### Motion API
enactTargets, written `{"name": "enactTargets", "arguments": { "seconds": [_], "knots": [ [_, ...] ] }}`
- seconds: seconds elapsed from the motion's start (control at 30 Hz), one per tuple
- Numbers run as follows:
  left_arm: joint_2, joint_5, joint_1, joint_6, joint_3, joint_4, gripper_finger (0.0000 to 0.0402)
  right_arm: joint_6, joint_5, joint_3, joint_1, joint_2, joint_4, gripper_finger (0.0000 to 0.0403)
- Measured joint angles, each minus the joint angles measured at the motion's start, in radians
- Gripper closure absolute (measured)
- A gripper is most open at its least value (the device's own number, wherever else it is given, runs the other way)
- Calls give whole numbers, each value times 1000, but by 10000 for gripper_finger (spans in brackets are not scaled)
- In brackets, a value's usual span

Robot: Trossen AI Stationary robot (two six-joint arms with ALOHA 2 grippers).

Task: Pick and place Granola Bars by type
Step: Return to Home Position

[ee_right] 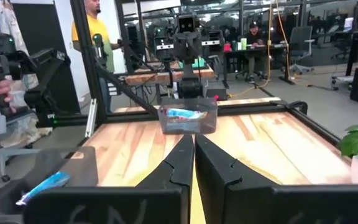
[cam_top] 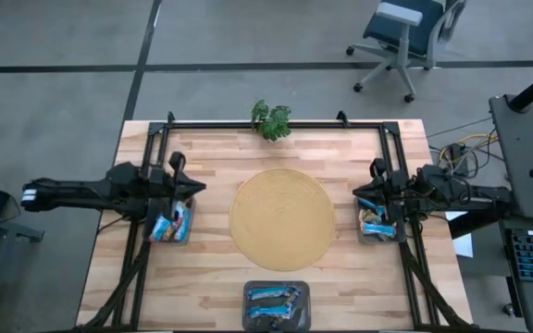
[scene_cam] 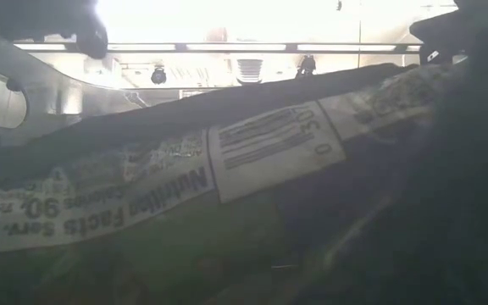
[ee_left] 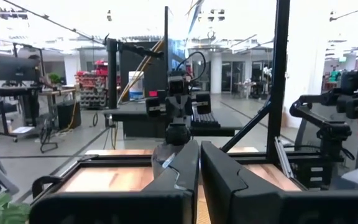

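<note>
Blue foil granola bars lie in three small grey bins: one at the table's left (cam_top: 169, 225), one at its right (cam_top: 378, 228), and one at the near edge (cam_top: 276, 305). My left gripper (cam_top: 192, 186) hovers level just beyond the left bin's far side, shut and empty; it also shows in the left wrist view (ee_left: 198, 152). My right gripper (cam_top: 361, 195) hovers by the right bin's far side, shut and empty; it also shows in the right wrist view (ee_right: 193, 142). The right wrist view shows the left bin (ee_right: 187, 120) across the table and one blue bar (ee_right: 42, 186) close below. A wrapper's label (scene_cam: 269, 148) fills the low view.
A round tan mat (cam_top: 281, 219) lies at the table's middle. A small green plant (cam_top: 271, 118) stands at the far edge. A black frame (cam_top: 276, 126) runs round the table. People (ee_right: 95, 28) stand in the room beyond the table's left side.
</note>
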Motion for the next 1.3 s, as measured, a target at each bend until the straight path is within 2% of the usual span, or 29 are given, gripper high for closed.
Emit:
{"name": "enactTargets", "arguments": {
  "seconds": [0.17,0.27,0.43,0.7,1.03,1.3],
  "knots": [
    [-11,0,0,-4,-92,141,401,-27,-1,-38,0,-45,3,394],
    [-15,0,0,-13,-127,172,401,-52,0,-60,0,-71,2,394],
    [-16,0,0,-25,-158,173,401,-81,0,-108,0,-94,24,394],
    [-16,-11,0,-16,-164,171,401,-62,0,-230,0,-107,200,394],
    [-15,-13,0,-37,-165,39,401,-60,1,-234,0,-105,179,394],
    [-20,-15,0,-48,-202,54,401,-59,1,-234,0,-105,179,394]
  ]
}}
